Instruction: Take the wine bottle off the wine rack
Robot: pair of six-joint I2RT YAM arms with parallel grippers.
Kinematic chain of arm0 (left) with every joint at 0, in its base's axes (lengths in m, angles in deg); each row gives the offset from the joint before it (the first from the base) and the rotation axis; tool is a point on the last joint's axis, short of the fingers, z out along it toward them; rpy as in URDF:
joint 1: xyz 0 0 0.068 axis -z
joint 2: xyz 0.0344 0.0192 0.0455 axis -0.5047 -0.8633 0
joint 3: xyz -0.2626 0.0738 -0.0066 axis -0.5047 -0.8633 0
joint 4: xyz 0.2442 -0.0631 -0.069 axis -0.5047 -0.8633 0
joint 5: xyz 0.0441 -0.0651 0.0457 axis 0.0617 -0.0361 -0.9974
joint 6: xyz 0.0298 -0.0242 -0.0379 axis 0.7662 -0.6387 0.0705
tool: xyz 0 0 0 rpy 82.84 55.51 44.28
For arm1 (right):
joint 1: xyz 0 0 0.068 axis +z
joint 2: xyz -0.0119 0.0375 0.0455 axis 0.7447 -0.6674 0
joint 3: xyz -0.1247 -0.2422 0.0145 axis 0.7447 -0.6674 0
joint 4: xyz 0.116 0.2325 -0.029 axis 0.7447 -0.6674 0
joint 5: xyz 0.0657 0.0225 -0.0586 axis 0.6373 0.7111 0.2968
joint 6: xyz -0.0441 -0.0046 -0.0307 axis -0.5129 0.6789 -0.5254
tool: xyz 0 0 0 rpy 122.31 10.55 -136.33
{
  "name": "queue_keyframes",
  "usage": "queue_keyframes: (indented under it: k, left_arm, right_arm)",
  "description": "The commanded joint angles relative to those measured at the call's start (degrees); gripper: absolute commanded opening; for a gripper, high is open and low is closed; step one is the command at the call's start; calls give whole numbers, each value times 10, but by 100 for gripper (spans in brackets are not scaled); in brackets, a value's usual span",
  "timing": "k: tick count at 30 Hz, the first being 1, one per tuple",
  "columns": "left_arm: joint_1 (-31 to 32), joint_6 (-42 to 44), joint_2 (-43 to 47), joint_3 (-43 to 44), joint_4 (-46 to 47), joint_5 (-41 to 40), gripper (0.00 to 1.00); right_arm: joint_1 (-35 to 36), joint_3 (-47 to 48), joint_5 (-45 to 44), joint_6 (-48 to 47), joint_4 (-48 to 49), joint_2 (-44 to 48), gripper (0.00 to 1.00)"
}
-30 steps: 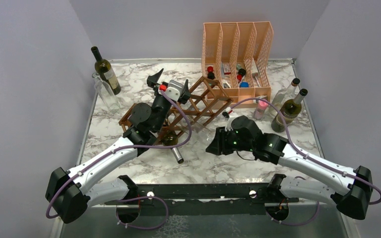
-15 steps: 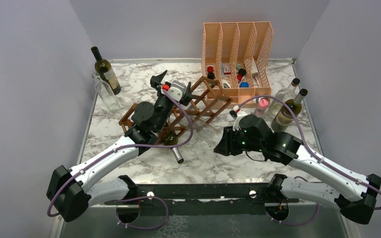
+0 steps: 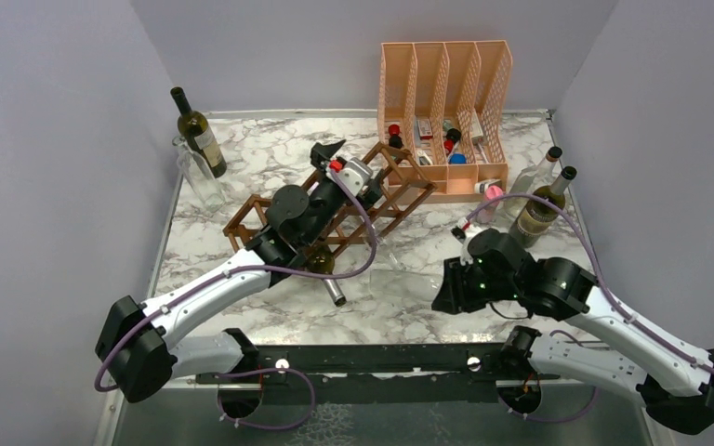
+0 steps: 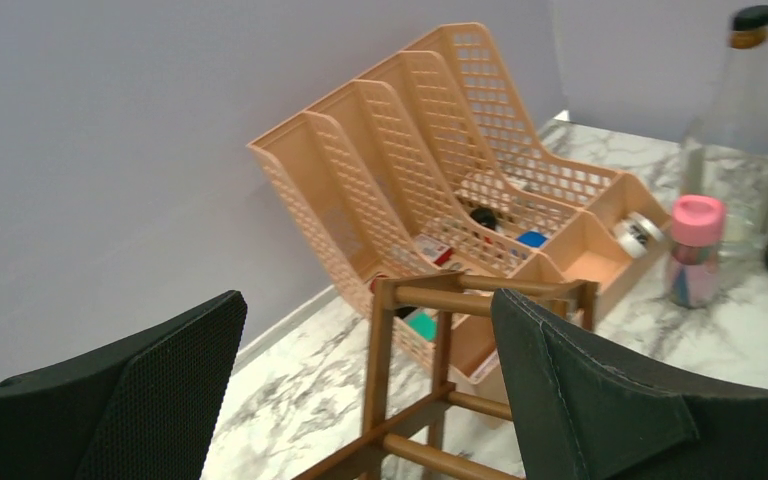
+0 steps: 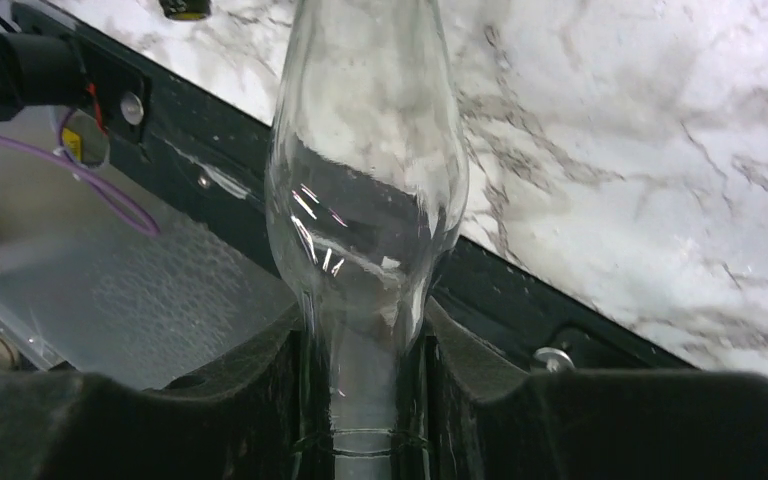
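A: Top view: the left gripper [image 3: 328,151] hung spread over the wine rack [image 3: 386,190].
B: Left wrist: its jaws gaped, the rack's end between them.
A: Right wrist: the right gripper [image 5: 365,400] clamped the wine bottle [image 5: 370,200] by its neck, over the table's [image 5: 660,150] near edge.

Lab test cell, bare grey walls [image 3: 56,139], marble-print table [image 3: 270,149]

bright even light, soft faint shadows, white glints on the clear wine bottle [image 5: 365,200]
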Motion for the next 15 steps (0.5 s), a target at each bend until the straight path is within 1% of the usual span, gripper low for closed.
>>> queue_keyframes:
  k: [1,5,10,15]
  left_arm:
    - [22,-15,-16,27,-20,88,99]
    - [55,-1,-25,30,-31,143,99]
    - [105,49,-35,13,-39,266,99]
    - [161,63,-65,5,-49,362,99]
  right_arm:
    - [-2,50,-39,13,-74,25,1]
    - [-2,69,-51,19,-108,25,1]
    - [-2,104,-83,38,-173,14,1]
    - [-2,136,-101,52,-227,21,1]
